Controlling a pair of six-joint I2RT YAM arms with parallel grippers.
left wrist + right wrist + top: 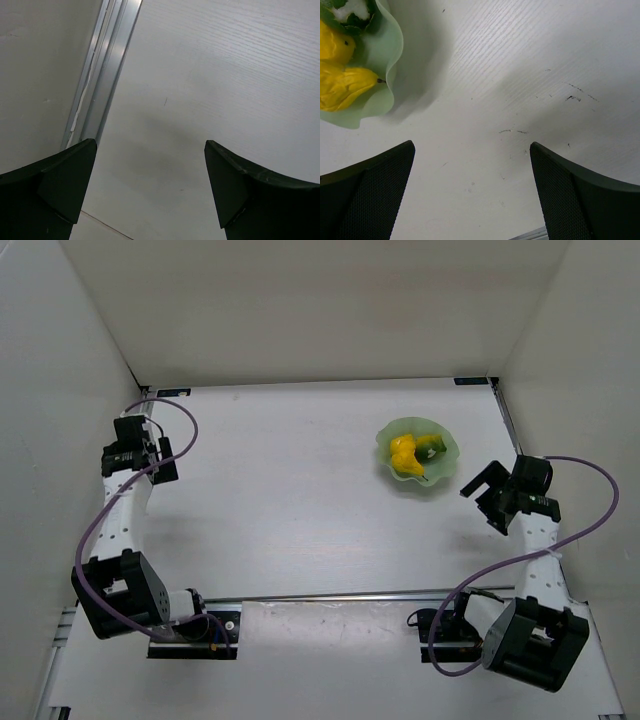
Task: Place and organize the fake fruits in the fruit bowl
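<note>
Two robot arms flank a white table [300, 500] as the fake fruits [412, 452] sit gathered inside the fruit bowl [425, 481], a pale green translucent dish with a wavy rim standing toward the far right of the table. Two yellow pear-shaped fruits [340, 85] lie side by side and touching in the bowl. The dark green fruit [350, 12], marked with a white patch, lies just beside them against the bowl's wall. The right hand [487, 496] hovers near the bowl, on its right, with its jaws spread wide and holding nothing. Its wrist camera catches the bowl's edge at upper left and a few faint dark scuffs [575, 94] on the tabletop. The left hand [158, 456], well apart from the bowl and close to the left side wall [40, 75], is likewise wide open and empty. It is poised over the table beside an aluminium rail [107, 65] that runs along the foot of that wall.
</note>
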